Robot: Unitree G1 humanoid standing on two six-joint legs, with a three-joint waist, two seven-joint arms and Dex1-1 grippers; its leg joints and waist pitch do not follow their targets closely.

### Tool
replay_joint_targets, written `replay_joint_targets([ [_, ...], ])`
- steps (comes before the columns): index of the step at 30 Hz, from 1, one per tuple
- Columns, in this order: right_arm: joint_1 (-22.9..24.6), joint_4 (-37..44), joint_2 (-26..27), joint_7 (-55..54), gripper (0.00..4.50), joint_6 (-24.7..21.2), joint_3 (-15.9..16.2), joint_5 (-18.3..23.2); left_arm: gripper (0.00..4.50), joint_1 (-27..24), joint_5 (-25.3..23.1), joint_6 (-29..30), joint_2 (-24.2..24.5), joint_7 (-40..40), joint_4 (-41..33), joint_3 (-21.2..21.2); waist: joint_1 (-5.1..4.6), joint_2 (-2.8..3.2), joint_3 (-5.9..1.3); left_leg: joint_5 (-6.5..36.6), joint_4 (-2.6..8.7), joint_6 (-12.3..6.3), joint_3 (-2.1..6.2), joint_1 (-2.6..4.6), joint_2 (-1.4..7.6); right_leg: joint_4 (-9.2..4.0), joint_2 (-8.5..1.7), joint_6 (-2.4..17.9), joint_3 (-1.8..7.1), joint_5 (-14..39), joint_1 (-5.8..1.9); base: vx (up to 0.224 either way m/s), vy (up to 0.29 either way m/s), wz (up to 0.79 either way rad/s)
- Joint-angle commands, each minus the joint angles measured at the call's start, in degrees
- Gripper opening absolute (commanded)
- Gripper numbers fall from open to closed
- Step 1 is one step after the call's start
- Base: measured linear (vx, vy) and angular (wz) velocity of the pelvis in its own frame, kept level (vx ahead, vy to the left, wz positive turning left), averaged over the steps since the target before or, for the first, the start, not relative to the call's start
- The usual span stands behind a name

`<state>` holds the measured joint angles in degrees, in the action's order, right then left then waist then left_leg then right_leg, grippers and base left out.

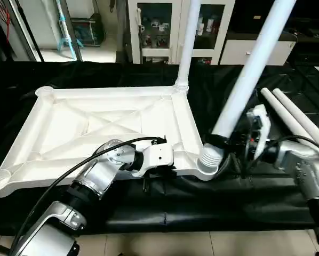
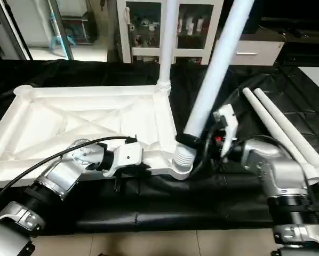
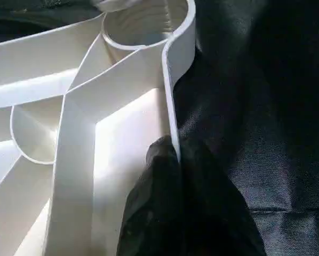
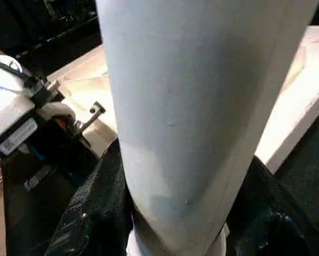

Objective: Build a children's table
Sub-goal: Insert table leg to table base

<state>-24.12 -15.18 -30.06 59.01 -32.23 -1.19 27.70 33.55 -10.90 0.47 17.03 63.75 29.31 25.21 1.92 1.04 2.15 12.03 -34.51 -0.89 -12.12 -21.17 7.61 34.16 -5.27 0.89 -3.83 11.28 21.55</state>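
Your right claw (image 1: 219, 140) is wrapped around the tilted leg (image 1: 250, 74) just above its flared end, which sits in the near corner socket (image 1: 208, 162) right below the claw, so you're steering it in. It leans, so I'd guess it isn't fully seated. Your left claw (image 3: 173, 160) is pressed together on the table top's (image 1: 103, 125) near rim, probably to stop the upside-down top sliding on the desk (image 1: 149, 202). One leg (image 1: 185, 48) already stands in the far corner, two spare legs (image 1: 295, 120) lie beyond the right claw
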Motion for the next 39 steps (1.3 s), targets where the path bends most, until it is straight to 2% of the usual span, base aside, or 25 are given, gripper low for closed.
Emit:
replay_joint_targets([
  [1,0.4,0.3,-0.6,0.6,1.87,0.8,0.5,-0.6,0.0,-2.5,-4.8,1.5,1.3,2.3,3.2,5.4,-0.27,-0.92,-2.69,11.6,4.57,-1.27,2.96,1.04,6.32,-4.19,-5.11,13.5,3.3,12.3,-1.39,0.0,0.0,0.0],
  [4,-0.4,-2.3,0.4,0.8,1.87,1.4,0.5,-0.9,0.0,-2.2,-4.8,1.6,1.1,1.9,3.7,5.5,-0.36,-0.91,-2.65,13.3,4.61,-0.51,3.09,1.15,6.31,-4.44,-5.15,13.3,3.3,14.8,-1.27,0.0,0.0,0.0],
  [6,-0.7,-3.1,0.9,1.4,1.87,1.2,0.9,-0.8,0.0,-2.1,-4.9,1.6,1.1,1.7,3.8,5.5,-0.35,-1.16,-2.64,13.6,4.68,-0.47,3.12,1.16,6.38,-4.45,-5.14,13.1,3.29,15.1,-1.22,0.0,0.0,0.0],
  [9,-0.9,-3.9,1.2,2.3,1.87,0.9,1.6,-0.6,0.0,-2.0,-4.9,1.7,1.3,1.6,3.6,5.7,-0.25,-1.06,-2.73,12.6,4.68,-0.58,3.08,1.16,6.43,-4.22,-5.08,13.6,3.28,13.1,-1.21,0.0,0.0,0.0],
  [10,-1.6,-5.8,1.8,3.0,1.87,1.6,2.3,-1.6,0.0,-1.9,-4.8,1.8,1.6,1.7,3.4,5.8,-0.24,-1.4,-2.71,12.2,4.72,-0.82,3.03,1.11,6.47,-4.13,-5.07,13.7,3.27,12.0,-1.24,0.0,0.0,0.0],
  [14,-3.1,-9.3,2.5,2.9,1.87,3.4,3.2,-3.4,0.0,-1.8,-4.9,1.7,2.1,1.9,3.3,5.8,-0.31,-1.19,-2.59,13.4,4.72,-0.22,3.08,1.08,6.38,-4.32,-5.22,13.8,3.28,14.3,-1.18,0.0,0.0,0.0],
  [15,-3.4,-10.0,2.6,2.8,1.87,3.9,3.3,-3.8,0.0,-1.8,-4.9,1.6,2.2,1.9,3.3,5.7,-0.42,-1.73,-2.61,13.6,4.74,-0.16,3.05,1.08,6.41,-4.34,-5.19,13.7,3.24,14.8,-1.15,0.0,0.0,0.0],
  [17,-4.1,-11.4,3.0,2.3,1.87,4.8,3.3,-4.5,0.0,-1.7,-4.9,1.6,2.3,1.9,3.4,5.7,-0.36,-1.35,-2.6,14.0,4.84,0.42,3.14,1.23,6.49,-4.31,-5.23,13.4,3.28,15.0,-0.96,0.0,0.0,0.0],
  [24,-4.5,-13.6,3.3,2.1,1.87,6.2,2.3,-4.8,0.0,-1.7,-4.7,1.6,2.4,1.5,3.4,5.7,-0.63,-1.7,-2.53,17.6,5.14,1.95,3.31,1.37,6.5,-4.6,-5.22,12.6,3.38,16.9,-0.82,0.0,0.0,0.0],
  [26,-3.6,-13.3,3.3,1.9,1.87,6.4,1.7,-4.6,0.0,-1.7,-4.7,1.6,2.3,1.3,3.5,5.7,-0.59,-1.83,-2.5,17.8,5.13,1.86,3.34,1.36,6.52,-4.69,-5.31,12.4,3.43,17.5,-0.78,0.0,0.0,0.0],
  [28,-1.7,-12.4,3.7,0.9,1.87,6.8,0.1,-3.7,0.0,-1.6,-4.4,1.4,2.1,0.7,3.6,5.4,-0.56,-1.7,-2.5,17.9,5.19,1.92,3.38,1.37,6.58,-4.74,-5.31,12.2,3.48,17.6,-0.7,0.0,0.0,0.0],
  [29,-0.6,-11.7,4.0,0.4,1.87,7.0,-0.6,-3.4,0.0,-1.7,-4.3,1.3,2.0,0.5,3.7,5.4,-0.55,-1.58,-2.48,17.9,5.27,1.92,3.36,1.38,6.59,-4.82,-5.27,12.0,3.52,17.3,-0.7,0.0,0.0,0.0],
  [32,3.2,-9.5,4.8,-1.3,1.87,8.6,-1.4,-3.4,0.0,-1.6,-4.4,1.0,1.8,0.0,4.0,5.3,-0.58,-1.75,-2.49,18.2,5.43,2.0,3.43,1.35,6.65,-4.81,-5.21,11.9,3.46,16.5,-0.71,0.0,0.0,0.0],
  [33,5.1,-8.6,5.6,-2.8,1.86,9.7,-2.2,-3.3,0.0,-1.5,-4.3,0.8,1.6,-0.4,4.3,5.1,-0.48,-1.59,-2.48,18.9,5.43,2.14,3.34,1.5,6.64,-5.01,-5.26,11.7,3.5,16.9,-0.57,0.0,0.0,0.0],
  [35,6.3,-7.9,6.1,-3.8,1.86,10.5,-2.7,-3.3,0.0,-1.3,-4.2,0.7,1.5,-0.7,4.5,4.9,-0.54,-1.35,-2.33,20.8,5.59,2.7,3.49,1.57,6.6,-5.21,-5.2,11.3,3.47,19.0,-0.42,0.0,0.0,0.0],
  [36,7.2,-7.3,6.5,-4.6,1.86,11.2,-3.1,-3.4,0.0,-1.2,-4.1,0.6,1.4,-1.0,4.7,4.9,-0.66,-1.49,-2.16,22.5,5.65,3.09,3.61,1.62,6.58,-5.44,-5.21,10.7,3.49,21.2,-0.25,0.0,0.0,0.0],
  [37,9.0,-6.3,7.4,-6.2,1.86,13.3,-3.6,-3.9,0.0,-0.8,-4.2,0.1,1.3,-1.7,5.2,4.7,-0.56,-1.22,-2.12,24.0,5.68,3.57,3.66,1.83,6.59,-5.78,-5.27,10.0,3.54,23.0,0.0,0.0,0.0,0.0],
  [39,10.6,-5.3,8.5,-8.2,1.86,15.4,-4.3,-4.5,0.0,-0.4,-4.3,-0.5,1.0,-2.8,5.8,4.3,-0.75,-1.34,-1.89,27.5,5.74,4.35,3.9,2.1,6.48,-6.17,-5.22,8.6,3.5,26.8,0.41,0.0,0.0,0.0],
])
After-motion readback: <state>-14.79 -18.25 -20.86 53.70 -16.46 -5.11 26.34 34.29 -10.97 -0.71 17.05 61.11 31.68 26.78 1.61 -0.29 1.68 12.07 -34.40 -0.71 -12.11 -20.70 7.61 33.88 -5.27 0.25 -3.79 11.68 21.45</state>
